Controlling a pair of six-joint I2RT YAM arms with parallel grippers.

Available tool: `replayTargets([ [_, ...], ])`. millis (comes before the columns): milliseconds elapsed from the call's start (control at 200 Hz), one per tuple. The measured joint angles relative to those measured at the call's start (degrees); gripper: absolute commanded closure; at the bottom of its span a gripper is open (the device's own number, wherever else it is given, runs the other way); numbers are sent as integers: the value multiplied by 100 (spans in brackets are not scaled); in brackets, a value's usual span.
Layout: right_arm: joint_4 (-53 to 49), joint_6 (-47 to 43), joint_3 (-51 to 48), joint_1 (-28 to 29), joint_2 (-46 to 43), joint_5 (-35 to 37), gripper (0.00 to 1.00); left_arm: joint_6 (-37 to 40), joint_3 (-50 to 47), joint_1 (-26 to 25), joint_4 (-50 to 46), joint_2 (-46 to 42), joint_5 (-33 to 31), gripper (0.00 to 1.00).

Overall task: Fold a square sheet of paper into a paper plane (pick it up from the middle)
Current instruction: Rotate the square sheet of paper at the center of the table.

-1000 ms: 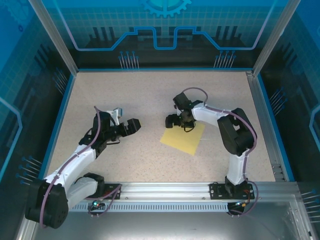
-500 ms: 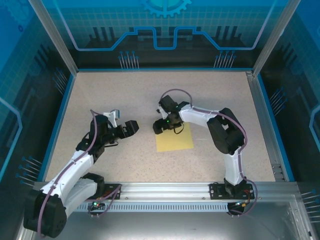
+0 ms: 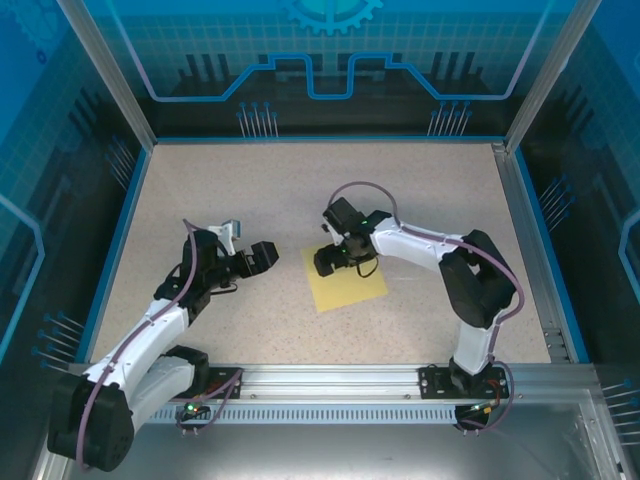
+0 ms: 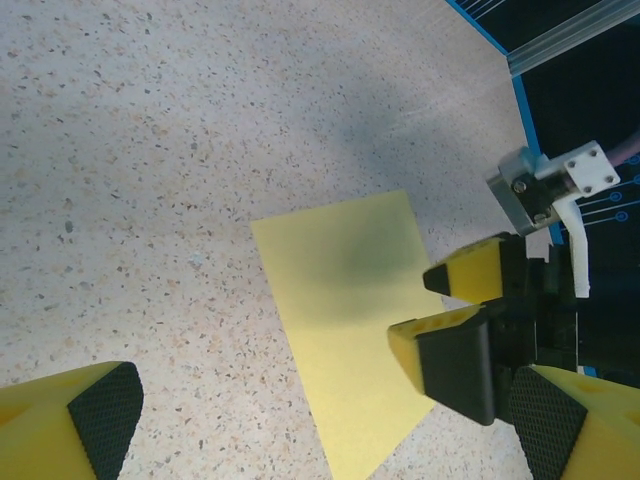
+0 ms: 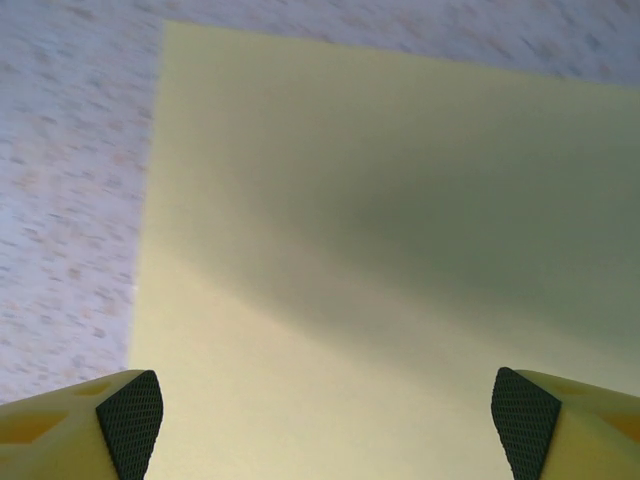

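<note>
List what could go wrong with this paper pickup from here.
The paper lies flat on the table, so the wide-open right fingers may skid or crumple it instead of pinching it. They also hang near its left edge, not its middle, so a lift might leave it drooping unevenly.

We can read no text, number or brand on any surface here. The one sign we note is a blue gear emblem [image 3: 332,12] on the back wall panel [image 3: 420,70], cut off by the top edge of the overhead view. Blue circuit-style lines [image 3: 330,80] run under it on the same panel. Neither carries lettering that we can make out.
</note>
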Motion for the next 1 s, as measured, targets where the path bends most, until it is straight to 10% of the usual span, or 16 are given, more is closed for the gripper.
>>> replayTargets([
  [555, 1410, 1576, -2048, -101, -1047, -188, 10, -2, -20, 0, 17, 2, -63, 1],
  [1000, -754, 1451, -337, 568, -787, 1244, 1, -7, -245, 0, 98, 7, -81, 2],
])
